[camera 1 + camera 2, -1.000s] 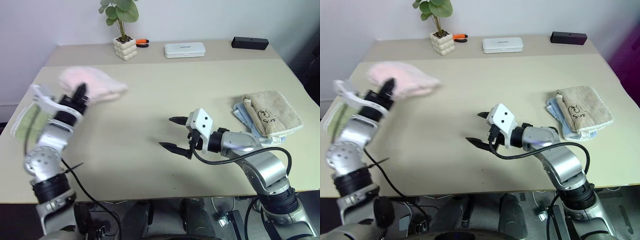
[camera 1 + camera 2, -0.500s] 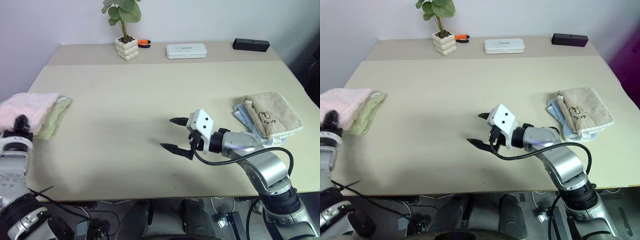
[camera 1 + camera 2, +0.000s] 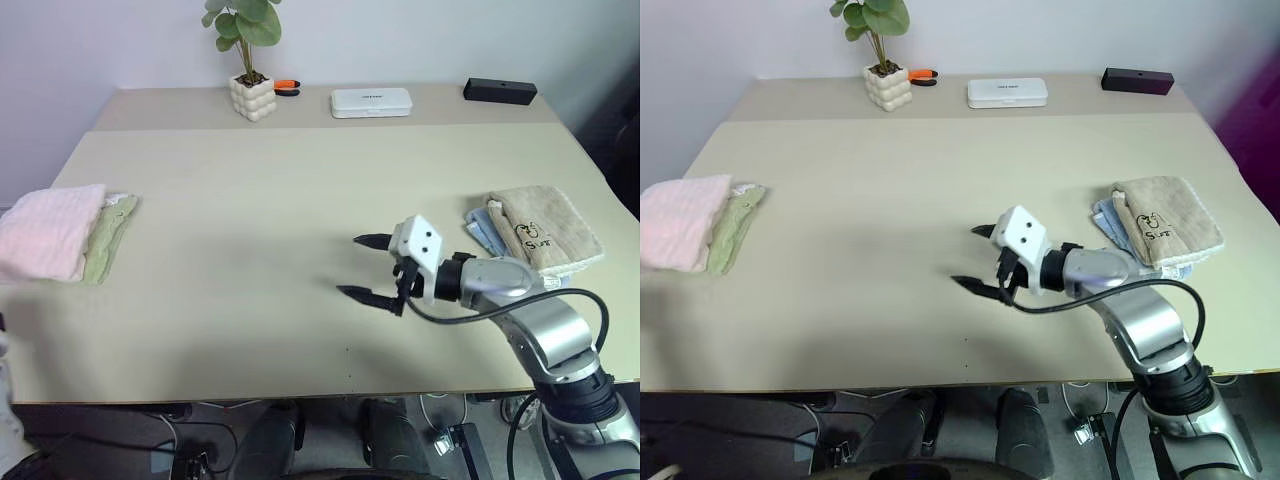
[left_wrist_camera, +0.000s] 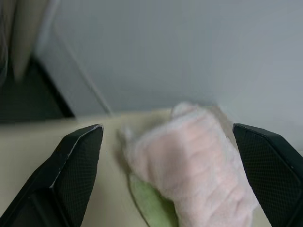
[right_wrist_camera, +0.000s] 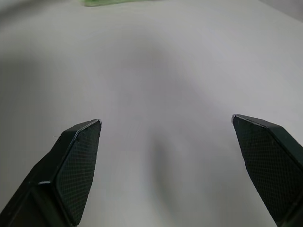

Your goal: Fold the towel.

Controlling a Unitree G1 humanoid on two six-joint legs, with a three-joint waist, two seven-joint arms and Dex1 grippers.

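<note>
The towel (image 3: 45, 232) is pale pink and fluffy. It lies folded at the table's left edge, on top of a light green towel (image 3: 108, 240). In the left wrist view my left gripper (image 4: 165, 126) stands open, its fingers wide apart and drawn back from the towel (image 4: 189, 156), touching nothing. My right gripper (image 3: 350, 265) hovers open over the bare middle of the table (image 3: 250, 170), a little right of centre, with nothing between its fingers (image 5: 78, 165).
A beige towel (image 3: 545, 228) lies on a blue cloth at the right edge. Along the back stand a potted plant (image 3: 250, 97), a white flat box (image 3: 370, 101) and a black box (image 3: 499, 89). An orange item (image 3: 286, 85) lies by the pot.
My left gripper carried the pink towel to the left edge, let it go on the green towel and drew back out of the eye views. The right gripper shifted slightly right.
</note>
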